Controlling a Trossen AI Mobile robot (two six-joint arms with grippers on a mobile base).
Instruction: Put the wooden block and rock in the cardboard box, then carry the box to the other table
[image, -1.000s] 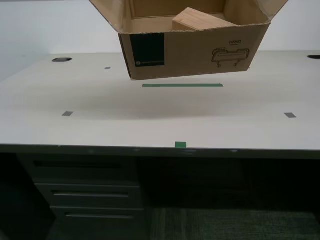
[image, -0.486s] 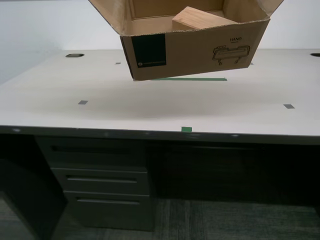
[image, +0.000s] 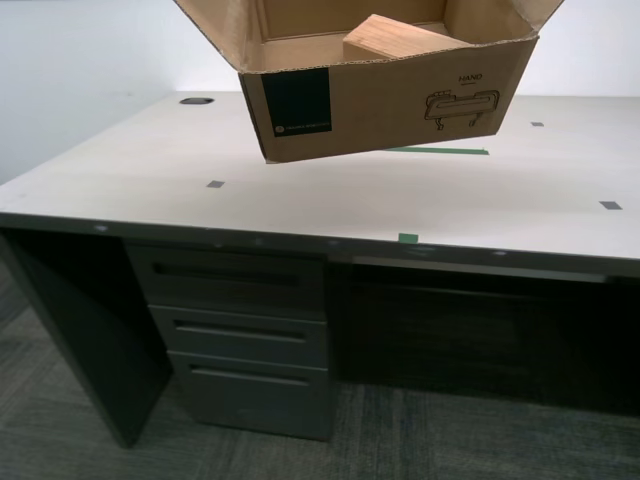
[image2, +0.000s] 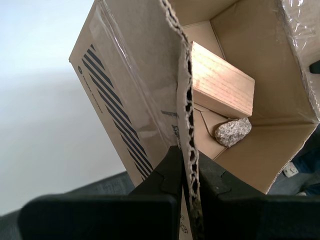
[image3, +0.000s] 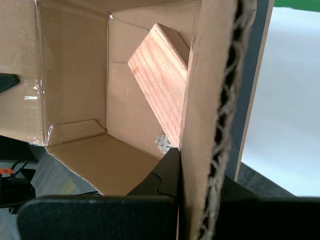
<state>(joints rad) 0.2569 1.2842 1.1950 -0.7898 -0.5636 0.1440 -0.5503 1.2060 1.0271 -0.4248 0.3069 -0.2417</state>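
The cardboard box (image: 390, 100) hangs in the air above the table at the top of the exterior view, flaps open. The wooden block (image: 400, 38) leans inside it. In the second wrist view the block (image2: 220, 85) rests on the box floor with the rock (image2: 232, 131) beside it, and my second gripper (image2: 190, 175) is shut on a box wall (image2: 130, 100). My first gripper (image3: 200, 180) is shut on another wall; its view shows the block (image3: 160, 75) and a bit of the rock (image3: 163, 144). The other table is out of view.
Below the box is a smooth off-white table (image: 300, 190) with grey tape squares (image: 215, 184), a green tape strip (image: 440, 151) and a green mark (image: 408, 238) at its front edge. Grey drawers (image: 240, 340) sit under it, above dark carpet (image: 80, 440).
The camera has moved back and turned: the table edge has risen in the view, showing more drawers and floor. The box keeps its place in the view, held by both grippers.
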